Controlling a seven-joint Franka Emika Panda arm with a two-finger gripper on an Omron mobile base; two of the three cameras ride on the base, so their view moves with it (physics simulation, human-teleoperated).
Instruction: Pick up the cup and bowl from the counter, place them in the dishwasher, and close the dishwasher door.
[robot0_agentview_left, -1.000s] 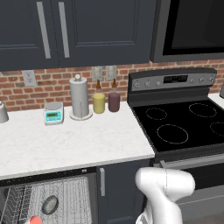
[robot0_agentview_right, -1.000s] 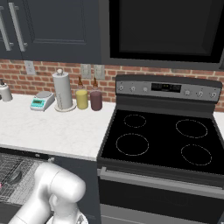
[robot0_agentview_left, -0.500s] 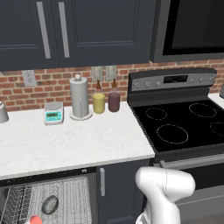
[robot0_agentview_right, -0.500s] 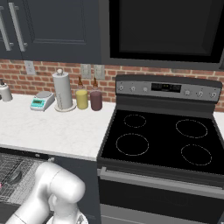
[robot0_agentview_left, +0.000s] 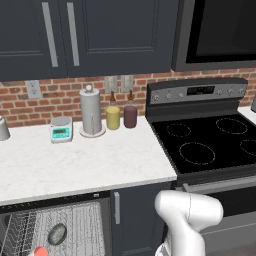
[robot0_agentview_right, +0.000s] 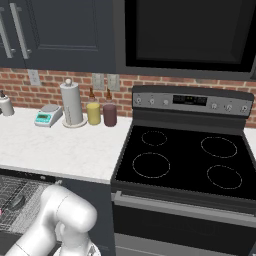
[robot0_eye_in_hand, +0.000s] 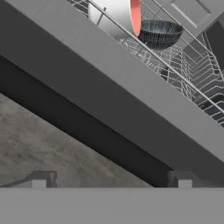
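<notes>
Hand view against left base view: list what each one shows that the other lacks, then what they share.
Hand view alone: the open gripper with nothing between its fingertips, the wide grey dishwasher door seen close, and the floor below it.

Left base view alone: the counter with the paper towel roll, yellow jar, maroon jar and small scale, plus the stovetop.

Both: the cup and bowl sitting in the dishwasher's wire rack.
</notes>
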